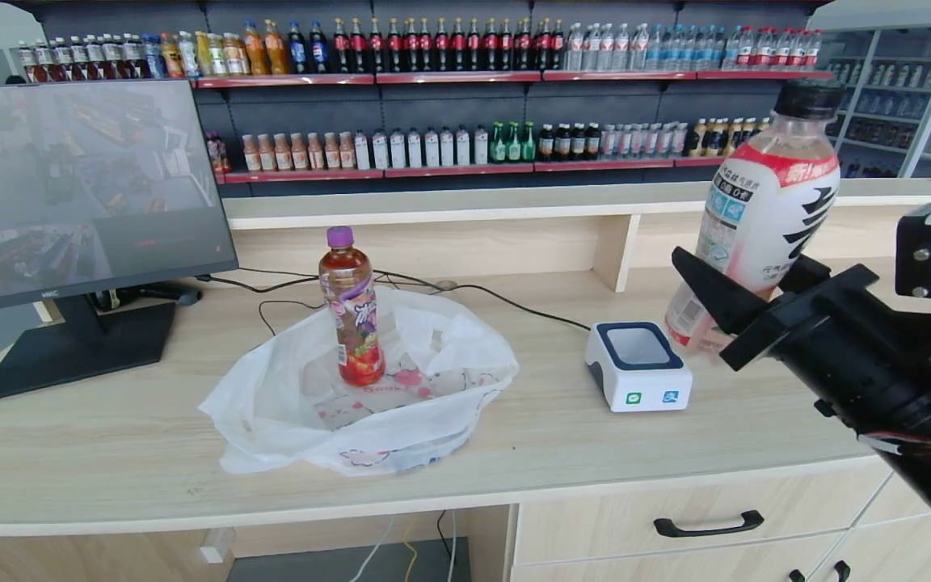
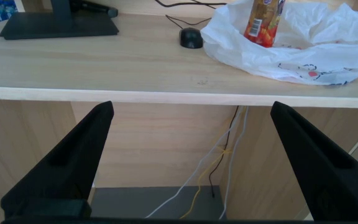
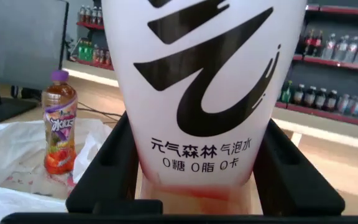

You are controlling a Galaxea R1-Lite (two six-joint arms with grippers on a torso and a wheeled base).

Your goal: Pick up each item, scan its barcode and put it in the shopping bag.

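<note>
My right pincer (image 1: 756, 291) clasps the pale black-capped plastic bottle (image 1: 764, 202) low, tilted, at 2 o'clock from the white scanner box (image 1: 638, 365). I fear it slips, or knocks the purple-capped red bottle (image 1: 351, 315) standing in the white plastic shopping bag (image 1: 271, 404). My left pincer (image 2: 191, 112) gapes.

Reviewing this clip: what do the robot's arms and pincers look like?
The left pincer and right pincer have matte black, flat, wedge-shaped fingers that taper to the tips. The right arm is black too, with a blocky wrist housing showing small screws.
</note>
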